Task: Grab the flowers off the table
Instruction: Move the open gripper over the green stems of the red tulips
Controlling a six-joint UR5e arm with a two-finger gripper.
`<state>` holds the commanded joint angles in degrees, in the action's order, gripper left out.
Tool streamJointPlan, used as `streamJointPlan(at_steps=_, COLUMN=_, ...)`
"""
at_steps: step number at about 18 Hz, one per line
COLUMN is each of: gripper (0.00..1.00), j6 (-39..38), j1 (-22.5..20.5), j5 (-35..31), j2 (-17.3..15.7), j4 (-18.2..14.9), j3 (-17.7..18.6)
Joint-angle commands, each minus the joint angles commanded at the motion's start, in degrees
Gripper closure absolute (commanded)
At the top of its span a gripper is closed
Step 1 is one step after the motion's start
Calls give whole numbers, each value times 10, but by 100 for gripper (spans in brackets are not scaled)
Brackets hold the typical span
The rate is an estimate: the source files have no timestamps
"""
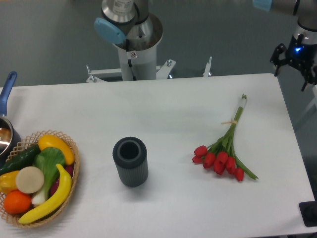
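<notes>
The flowers (224, 151) lie flat on the right part of the white table (173, 104). They are a small bunch of red tulips, with the heads toward the front and the green stems running back and right to whitish ends. A pale band ties the stems. My gripper (292, 73) hangs at the far right, above and beyond the table's back right corner, well behind the flowers. A blue light glows on its black body. The fingers are spread, so it is open with nothing between them.
A dark grey ribbed cylindrical cup (130, 161) stands upright near the table's middle front. A wicker basket (69, 198) of fruit and vegetables sits at the front left, with a blue-handled pot (6, 121) behind it. The arm's base column (133, 49) rises behind the back edge.
</notes>
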<state>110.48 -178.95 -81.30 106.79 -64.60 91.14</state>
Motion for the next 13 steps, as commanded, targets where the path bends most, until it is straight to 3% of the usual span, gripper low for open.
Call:
streamJointPlan(at_steps=5, gripper=0, j6=-1, j1=6, j5=-4, j2=-2, j4=-1, j3=3)
streamJointPlan(at_steps=13, gripper=0, j6=-49, j1=15, j5=0, j2=-10, j4=13, j3=43)
